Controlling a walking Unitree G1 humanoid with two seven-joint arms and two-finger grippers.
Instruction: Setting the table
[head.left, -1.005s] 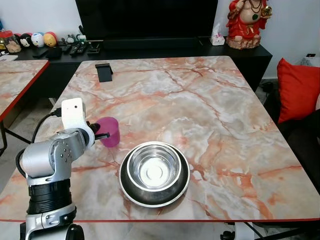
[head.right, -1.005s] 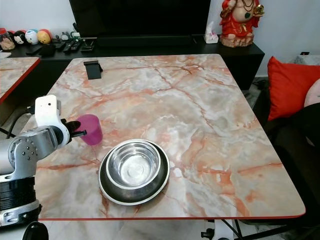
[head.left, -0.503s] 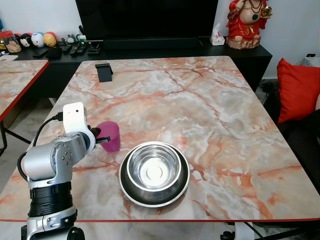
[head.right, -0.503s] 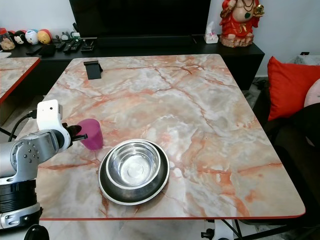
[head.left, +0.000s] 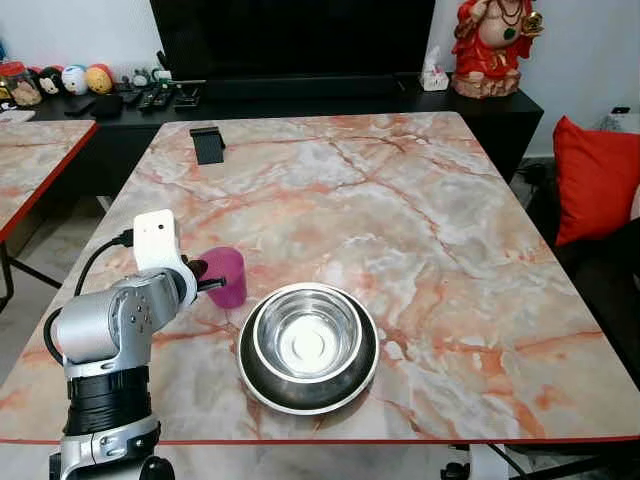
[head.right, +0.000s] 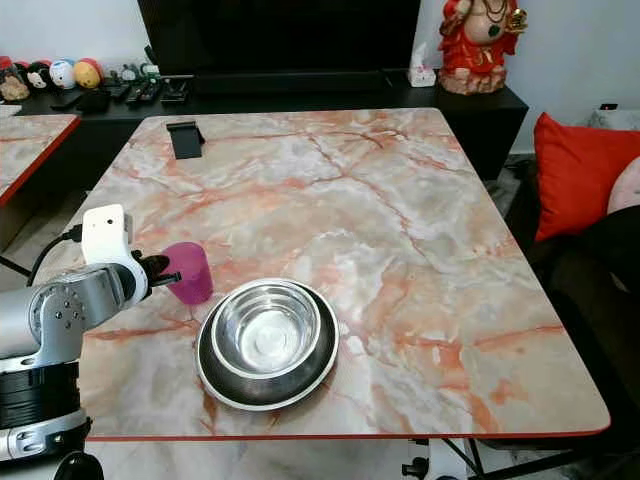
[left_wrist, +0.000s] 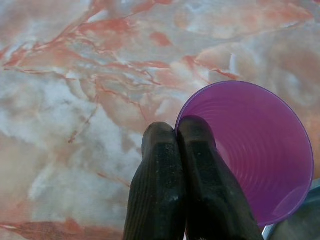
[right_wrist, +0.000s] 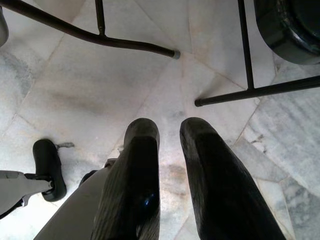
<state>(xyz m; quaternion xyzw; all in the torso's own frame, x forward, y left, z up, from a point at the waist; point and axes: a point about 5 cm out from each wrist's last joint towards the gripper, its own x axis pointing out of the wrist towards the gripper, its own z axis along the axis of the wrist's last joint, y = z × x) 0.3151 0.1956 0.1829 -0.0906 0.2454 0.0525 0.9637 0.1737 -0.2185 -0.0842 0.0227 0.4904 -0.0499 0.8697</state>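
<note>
Left wrist view: left tool (left_wrist: 177, 131) pinches purple cup (left_wrist: 255, 150) rim; cup's far edge in view.

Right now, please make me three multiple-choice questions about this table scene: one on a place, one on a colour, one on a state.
1. Where does the cup stand?
A. inside the bowl
B. on the table, left of the bowl
C. on the floor

2. What colour is the cup?
A. purple
B. green
C. white

3. How is the left pincer?
A. wide open above the bowl
B. shut on the cup's rim
C. resting flat on the plate

Answers: 1 B, it stands on the marble table beside the steel bowl. 2 A, it is purple throughout. 3 B, the left wrist view shows the fingers pinching the rim.
</note>
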